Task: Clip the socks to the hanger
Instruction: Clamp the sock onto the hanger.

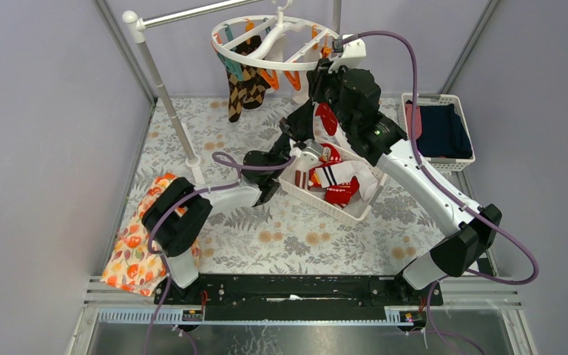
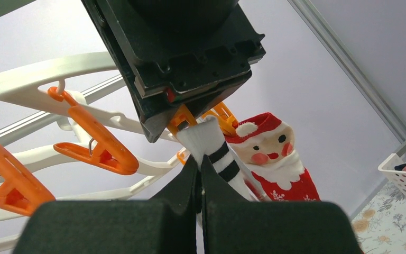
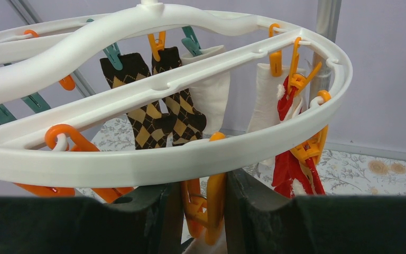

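Note:
The round white hanger (image 1: 229, 55) hangs at the back, with argyle socks (image 1: 245, 85) clipped on. My right gripper (image 1: 324, 70) is up at its rim. In the right wrist view it (image 3: 203, 185) is shut on an orange clip (image 3: 214, 203) under the ring (image 3: 137, 159); a white sock tip (image 3: 206, 247) shows below the clip. My left gripper (image 2: 200, 161) is shut on a white sock with a black-striped cuff (image 2: 217, 151) and holds its top up at that clip. A Santa sock (image 2: 275, 159) hangs just beside it.
A white slatted basket (image 1: 362, 213) with more red-and-white socks (image 1: 340, 191) stands under the arms. A second basket (image 1: 464, 161) with navy and pink clothes is at the right. An orange floral cloth (image 1: 137, 248) lies at the left. The grey pole (image 1: 170, 103) stands at the back left.

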